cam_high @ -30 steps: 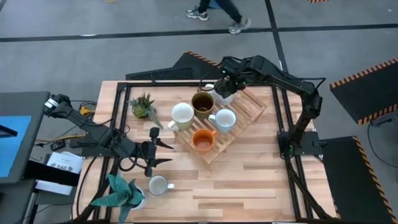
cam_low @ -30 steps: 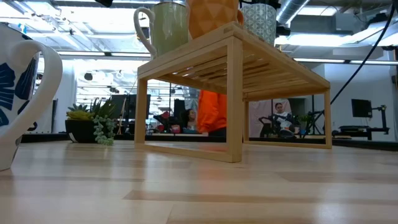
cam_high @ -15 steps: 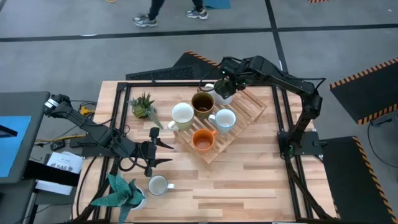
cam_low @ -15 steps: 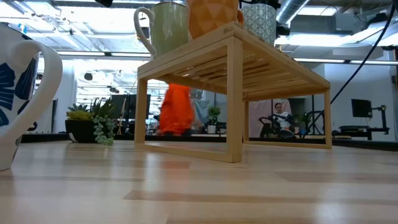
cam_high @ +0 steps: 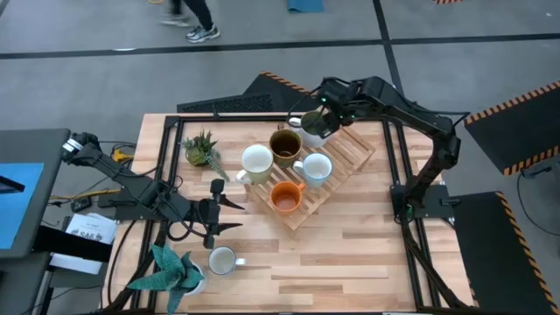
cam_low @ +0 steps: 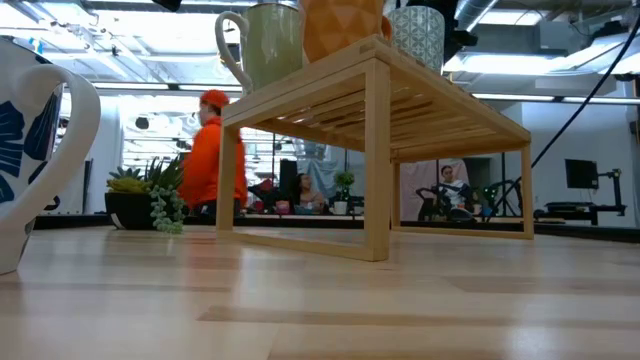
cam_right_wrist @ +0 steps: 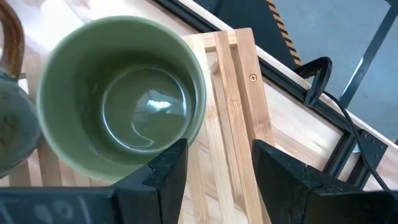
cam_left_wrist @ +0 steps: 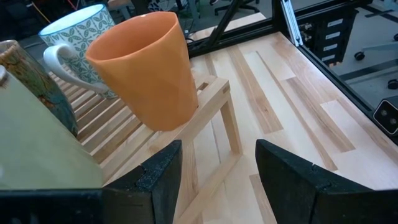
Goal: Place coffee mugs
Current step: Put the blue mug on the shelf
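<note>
A wooden table [cam_high: 350, 254] carries a slatted rack [cam_high: 346, 153] near its far edge. The right gripper [cam_high: 325, 112] hovers over the rack's far corner, fingers parted, holding nothing; the green mug [cam_right_wrist: 121, 96] stands upright on the slats directly beneath. Brown [cam_high: 285, 145], cream-white [cam_high: 256, 161], patterned [cam_high: 315, 167] and orange [cam_high: 285, 198] mugs share the rack. The left gripper [cam_high: 229, 214] waits partly open beside the rack, a white mug [cam_high: 222, 260] near it on the table

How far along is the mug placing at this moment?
Five mugs stand on the wooden rack: cream, brown, patterned, orange and green. The right tool is open beside the green mug. One white mug remains on the table, near the open left tool.
</note>
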Tool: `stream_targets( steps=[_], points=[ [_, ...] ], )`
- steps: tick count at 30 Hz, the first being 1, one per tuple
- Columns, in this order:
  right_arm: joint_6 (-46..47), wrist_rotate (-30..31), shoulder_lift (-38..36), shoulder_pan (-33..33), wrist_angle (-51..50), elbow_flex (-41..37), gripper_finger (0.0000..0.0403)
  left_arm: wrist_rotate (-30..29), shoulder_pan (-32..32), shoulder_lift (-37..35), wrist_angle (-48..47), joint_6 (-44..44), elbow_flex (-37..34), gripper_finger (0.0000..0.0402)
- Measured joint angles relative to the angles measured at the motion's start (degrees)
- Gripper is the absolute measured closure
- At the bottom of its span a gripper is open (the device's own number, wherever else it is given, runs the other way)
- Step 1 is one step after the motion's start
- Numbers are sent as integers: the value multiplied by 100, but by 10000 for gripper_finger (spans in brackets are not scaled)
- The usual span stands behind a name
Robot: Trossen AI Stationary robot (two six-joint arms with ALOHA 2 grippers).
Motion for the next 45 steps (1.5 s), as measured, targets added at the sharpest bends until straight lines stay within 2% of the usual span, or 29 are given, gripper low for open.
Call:
stream_targets(
  steps=[6, 11, 17, 24, 28, 32, 36, 40, 45],
  points=[
    [-132, -144, -149, 87, -16, -7, 200, -1, 0, 0, -1, 0, 0, 212],
    [-150, -77, -601, 468, -83, -38, 200, 2, -4, 0, -30, -68, 0, 212],
    [354, 763, -1448, 1595, -276, -570, 200, 91, -16, 0, -140, -395, 0, 212],
    [1610, 1068, -2549, 3165, -65, -2212, 200, 460, -18, 0, 47, -382, 0, 212],
    [2228, 1181, -3100, 3981, 724, -3364, 200, 461, -18, 0, 53, -343, 0, 212],
    [2401, 1723, -3453, 4802, 2190, -4431, 200, 461, -16, 0, 57, -282, 0, 212],
    [1910, 2586, -3516, 5523, 4018, -5329, 200, 461, -16, 0, 64, -277, 0, 212],
    [1146, 3321, -3279, 6000, 5664, -5998, 200, 422, -16, 0, 83, -282, 0, 212],
    [859, 3861, -2918, 6241, 6639, -6260, 200, 411, -16, 0, 137, -529, 0, 212]
  ],
)
